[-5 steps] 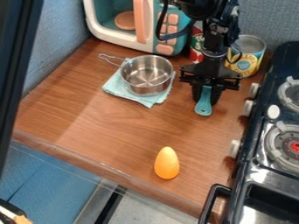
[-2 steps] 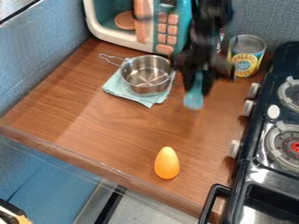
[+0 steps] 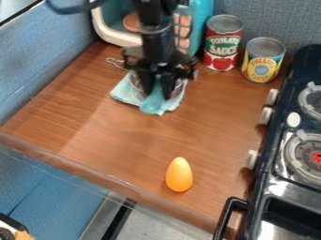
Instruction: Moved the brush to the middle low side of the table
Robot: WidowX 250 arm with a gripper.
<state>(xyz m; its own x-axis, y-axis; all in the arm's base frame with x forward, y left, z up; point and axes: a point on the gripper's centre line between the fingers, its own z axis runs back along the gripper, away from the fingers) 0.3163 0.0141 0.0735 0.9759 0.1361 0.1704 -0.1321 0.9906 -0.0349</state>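
Broadly, a brown wood-grain counter (image 3: 94, 136) runs across the middle of the camera view, with a black stove (image 3: 273, 190) along its right side. The stove's pale knobs face the counter, and a black handle (image 3: 228, 214) juts from its lower left. At the back stands a teal and white toy microwave (image 3: 108, 33), partly behind the black arm (image 3: 151, 42), which comes in from the top edge.

The arm's tool (image 3: 158, 93) hangs over the steel saucepan (image 3: 179, 88), hiding much of it. Its fingers are a little apart, closed on the teal brush (image 3: 151, 103), which points downward between them, in front of the saucepan and over the light-teal cloth (image 3: 124, 94). Whether the brush touches the cloth, one cannot tell. The saucepan sits on that cloth, its wire handle toward the upper left.

Right of the microwave, a red-labelled can (image 3: 220, 44) stands upright just beside a yellow-labelled can (image 3: 263, 61). Smaller still, an orange egg (image 3: 179, 175) rests near the counter's front edge, well apart from the brush, its narrower end pointing up.
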